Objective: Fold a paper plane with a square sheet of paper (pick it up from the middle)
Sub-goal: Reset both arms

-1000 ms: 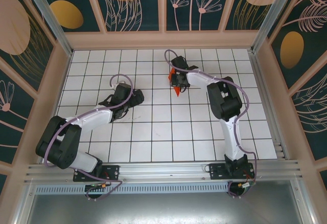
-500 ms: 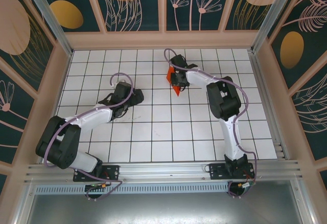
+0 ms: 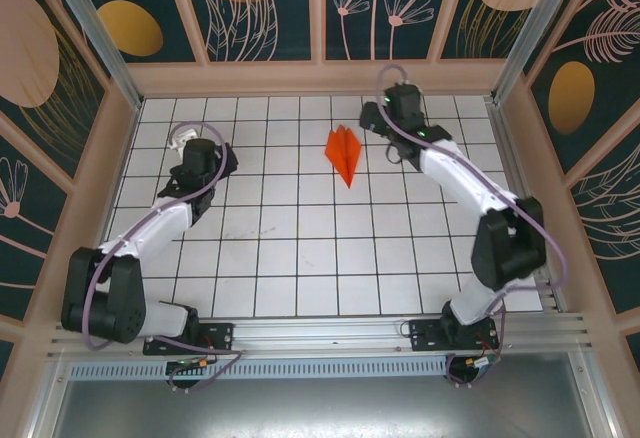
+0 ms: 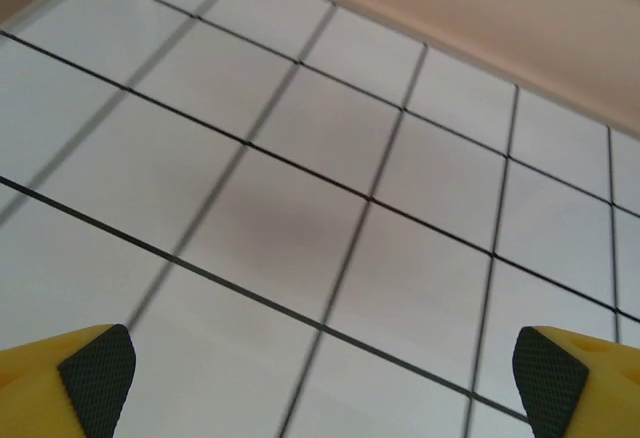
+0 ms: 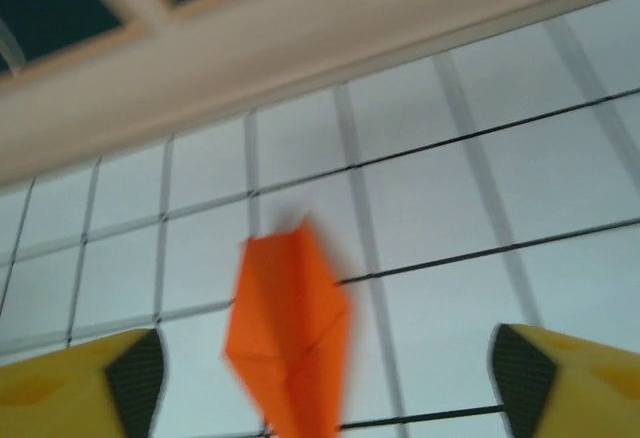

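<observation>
The square sheet of paper is folded into an orange-red paper plane (image 3: 344, 154). It lies flat on the white grid table in the far middle, its nose pointing toward the near edge. In the right wrist view the paper plane (image 5: 290, 328) is blurred and lies on the tiles ahead of the fingers. My right gripper (image 3: 376, 125) (image 5: 327, 373) is open, just right of the plane and not touching it. My left gripper (image 3: 212, 158) (image 4: 322, 358) is open over bare tiles at the far left, about three tiles from the plane.
A beige wall rim (image 3: 320, 78) runs along the far edge, close behind both grippers, with side walls left and right. The right arm's elbow (image 3: 510, 248) hangs over the right side of the table. White tiles (image 3: 320, 248) stretch between the arms.
My right gripper opened, let go of the plane and pulled back to the far right; the plane now lies on the table. The left arm swung left and farther back.
</observation>
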`<state>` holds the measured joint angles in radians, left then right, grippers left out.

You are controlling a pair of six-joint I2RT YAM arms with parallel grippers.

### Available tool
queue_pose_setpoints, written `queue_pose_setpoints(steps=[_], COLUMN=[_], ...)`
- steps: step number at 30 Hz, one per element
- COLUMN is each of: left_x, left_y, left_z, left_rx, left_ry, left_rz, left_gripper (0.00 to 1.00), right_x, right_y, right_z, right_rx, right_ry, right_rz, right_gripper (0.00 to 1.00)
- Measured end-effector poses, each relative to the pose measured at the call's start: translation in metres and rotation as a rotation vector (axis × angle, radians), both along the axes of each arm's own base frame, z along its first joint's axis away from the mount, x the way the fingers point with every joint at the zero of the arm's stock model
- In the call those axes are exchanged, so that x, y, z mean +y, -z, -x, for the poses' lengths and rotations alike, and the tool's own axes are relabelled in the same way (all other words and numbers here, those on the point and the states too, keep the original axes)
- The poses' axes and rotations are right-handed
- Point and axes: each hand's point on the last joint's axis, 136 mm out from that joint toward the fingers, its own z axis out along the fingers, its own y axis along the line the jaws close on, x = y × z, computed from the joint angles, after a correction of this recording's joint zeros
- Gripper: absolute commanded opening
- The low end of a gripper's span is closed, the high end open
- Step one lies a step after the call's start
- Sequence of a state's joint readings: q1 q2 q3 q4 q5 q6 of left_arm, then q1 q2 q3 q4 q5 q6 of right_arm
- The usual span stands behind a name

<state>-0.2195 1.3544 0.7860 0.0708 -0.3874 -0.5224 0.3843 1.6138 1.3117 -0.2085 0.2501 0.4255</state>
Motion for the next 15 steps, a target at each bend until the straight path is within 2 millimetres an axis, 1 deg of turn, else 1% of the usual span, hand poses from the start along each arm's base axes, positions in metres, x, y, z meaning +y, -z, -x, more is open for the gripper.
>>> queue_pose_setpoints(steps=[2,4,8,10,12,13,15], left_x=[0.012,0.023,0.046,0.055,0.062,0.064,0.067], left_y=[-0.006,-0.008,-0.001,0.003,0.003,0.003,0.006], left_z=[0.006,0.012,0.032,0.040,0.045,0.046,0.050], left_rx=[-0.040,-0.073,-0.110,-0.120,-0.141,-0.157,-0.181], left_ry=[-0.028,-0.058,-0.122,-0.144,-0.155,-0.158,-0.154], left_rz=[-0.049,-0.096,-0.185,-0.220,-0.246,-0.258,-0.278], left_gripper=[0.98,0.99,0.98,0.99,0.99,0.98,0.99], right_x=[-0.044,-0.086,-0.148,-0.171,-0.189,-0.196,-0.203], right_y=[0.009,0.027,0.059,0.070,0.077,0.082,0.092], right_z=[0.012,0.028,0.066,0.082,0.093,0.097,0.104], right_rx=[-0.022,-0.025,-0.030,-0.036,-0.054,-0.064,-0.076], right_ry=[0.105,0.209,0.366,0.424,0.464,0.478,0.482], right_rz=[0.036,0.076,0.173,0.210,0.241,0.256,0.281], right_gripper=[0.99,0.99,0.99,0.99,0.99,0.99,0.99])
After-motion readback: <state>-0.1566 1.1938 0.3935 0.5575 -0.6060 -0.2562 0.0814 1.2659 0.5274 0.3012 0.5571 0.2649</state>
